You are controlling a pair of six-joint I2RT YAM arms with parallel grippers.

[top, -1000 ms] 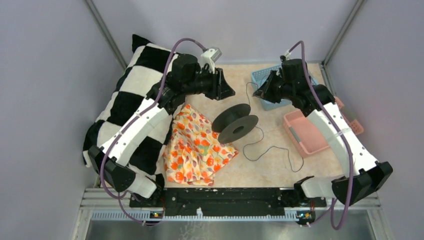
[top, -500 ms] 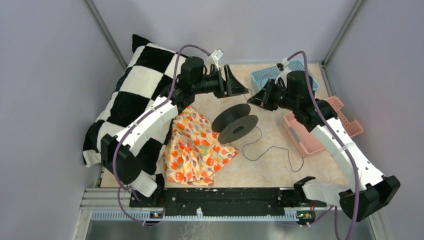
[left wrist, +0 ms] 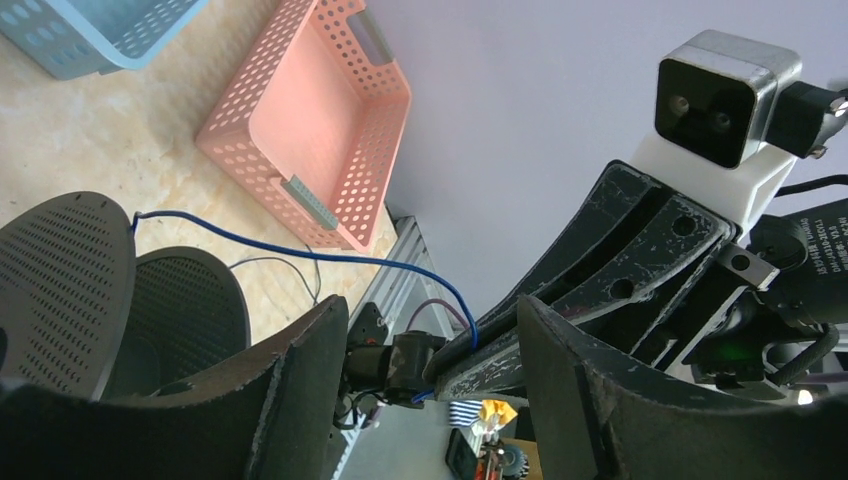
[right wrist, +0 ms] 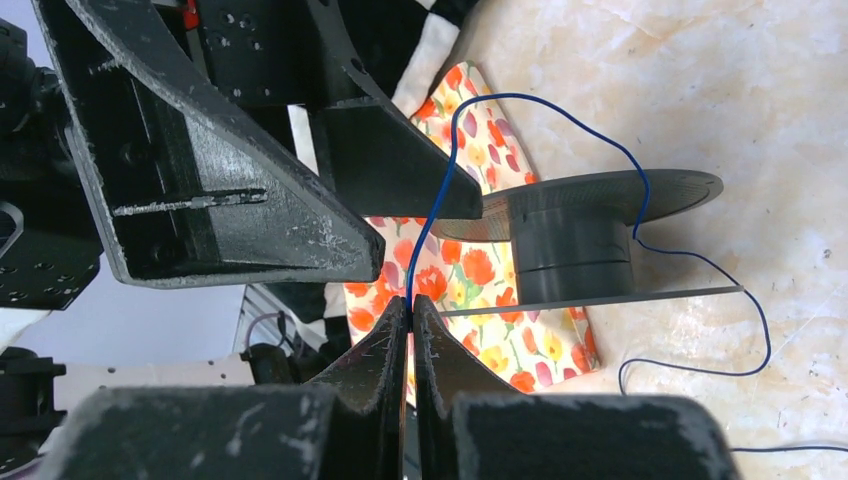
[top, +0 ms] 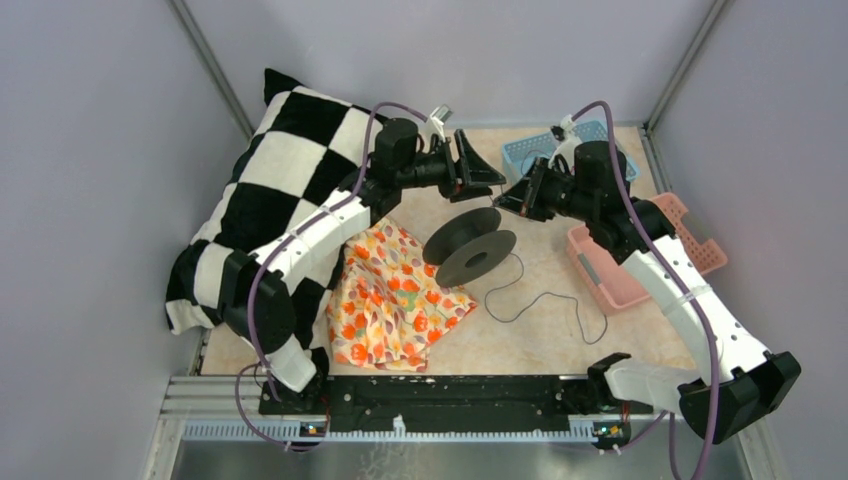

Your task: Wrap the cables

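Observation:
The cable (top: 545, 296) is a thin dark blue wire that runs from a black spool (top: 470, 245) in loose loops over the table. My right gripper (top: 503, 197) is shut on the cable (right wrist: 432, 215) just above and behind the spool (right wrist: 575, 250); the jaws (right wrist: 410, 305) pinch it at their tips. My left gripper (top: 490, 175) is open and empty, close beside the right one. In the left wrist view its open gripper (left wrist: 432, 305) faces the right gripper's tip, with the cable (left wrist: 300, 247) stretched from the spool (left wrist: 70, 280) to that tip.
A floral cloth (top: 395, 295) lies left of the spool, beside a black-and-white checkered pillow (top: 270, 190). A blue basket (top: 530, 155) stands at the back and a pink basket (top: 610, 270) at the right. Side walls close in the table.
My left arm has stretched to the right, bringing its open gripper up to the right gripper. My right gripper moved only a little, mostly toward the front, with the cable.

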